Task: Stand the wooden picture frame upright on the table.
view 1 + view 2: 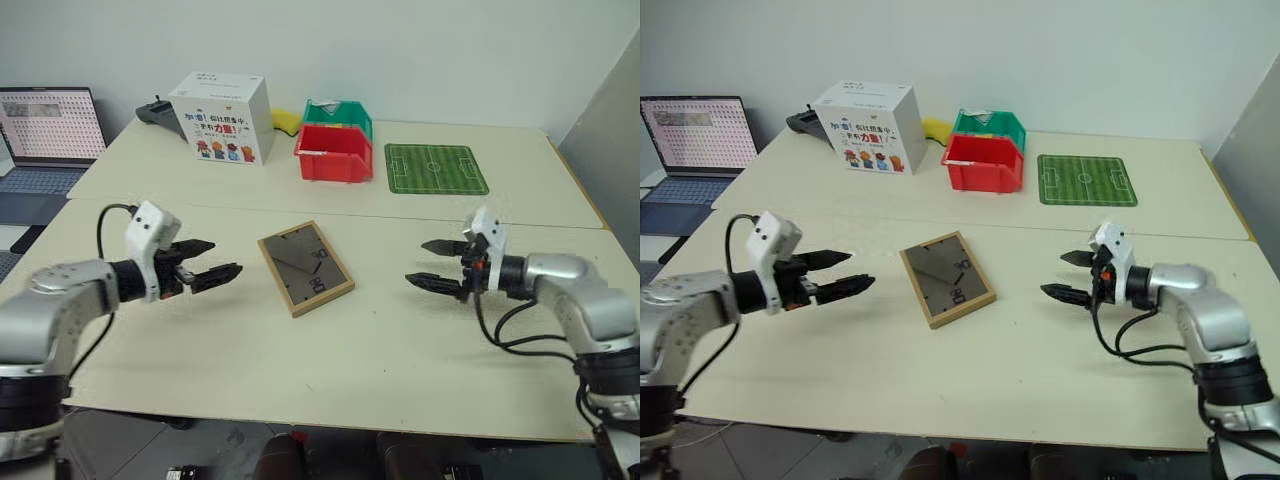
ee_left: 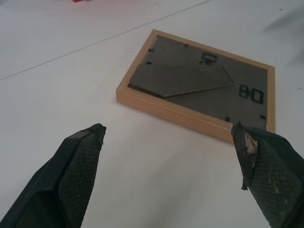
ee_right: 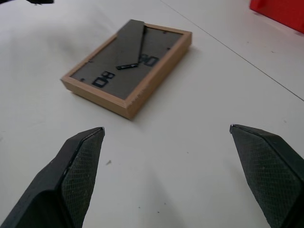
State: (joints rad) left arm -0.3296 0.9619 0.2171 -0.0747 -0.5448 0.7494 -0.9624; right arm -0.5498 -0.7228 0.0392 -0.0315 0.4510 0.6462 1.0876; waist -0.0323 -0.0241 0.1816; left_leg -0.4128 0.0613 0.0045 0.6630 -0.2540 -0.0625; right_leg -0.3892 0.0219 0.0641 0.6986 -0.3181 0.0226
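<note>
The wooden picture frame (image 1: 305, 267) lies flat on the table (image 1: 330, 350), back panel up, so its picture side is pressed to the tabletop and cannot be seen. It sits between the two grippers, touching neither, a little nearer the left one. The fold-out stand (image 2: 183, 80) lies nearly flat against the dark panel; in the left wrist view its pointed end looks slightly raised, though how far is hard to judge. That same view cuts off nothing of the frame and shows small dark clips along its inner edge, which the head views leave too small to read.

The left gripper (image 1: 207, 272) hovers above the table with its jaws spread wide and nothing between them, fingertips aimed at the frame's near long side. The right gripper (image 1: 440, 265) is likewise wide open and empty, pointing at the frame from the opposite side, with bare tabletop between. Its wrist view shows the frame's corner nearest to it and, at the edge, a cropped piece of the red bin (image 3: 280, 12).

Beyond both grippers, past the table seam, stand that red bin with a green bin (image 1: 340, 114) behind it, a white printed box (image 1: 222, 118), and a green football-pitch mat (image 1: 436, 168). A laptop (image 1: 45, 135) is cut off at the left margin.
</note>
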